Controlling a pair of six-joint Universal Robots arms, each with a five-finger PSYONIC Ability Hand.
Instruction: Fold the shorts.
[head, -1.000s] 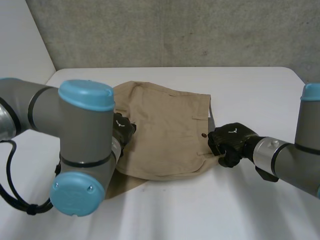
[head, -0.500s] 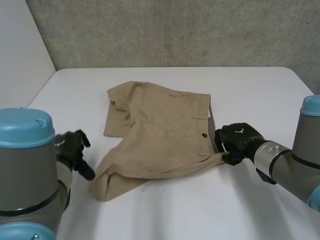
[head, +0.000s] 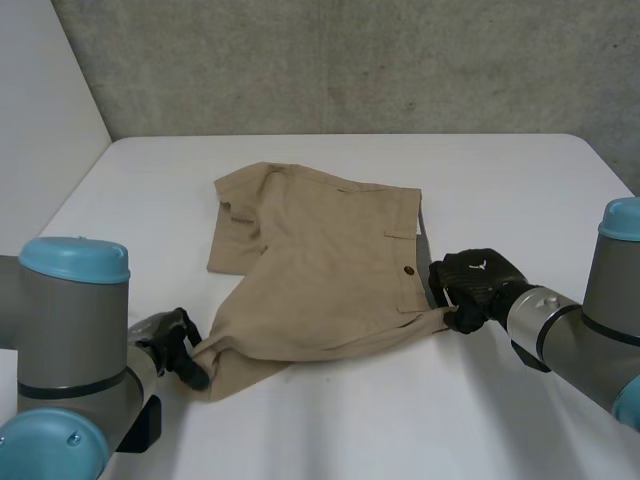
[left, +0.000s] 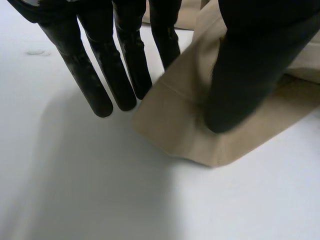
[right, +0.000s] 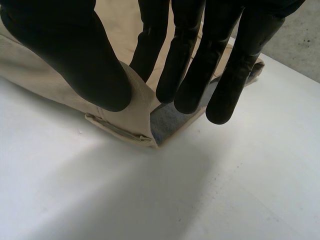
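Tan shorts (head: 320, 270) lie on the white table (head: 350, 420), near its middle. The waist end is at 3 o'clock, with a small dark button (head: 407, 269) near it. The legs are at 9 o'clock. One leg stretches out toward 7 o'clock.

You have a white table (head: 350, 420) in front of you in the head view, its top plain and matte, with rounded far corners at 11 and 1 o'clock. Along its far edge, at 12 o'clock, stands a rough grey concrete wall (head: 350, 60), mottled with darker specks. At 10 o'clock a smooth white panel (head: 40, 110) meets that wall and runs down beside the table. In the left wrist view you can see a faint grey smudge (left: 36, 52) on the table top.
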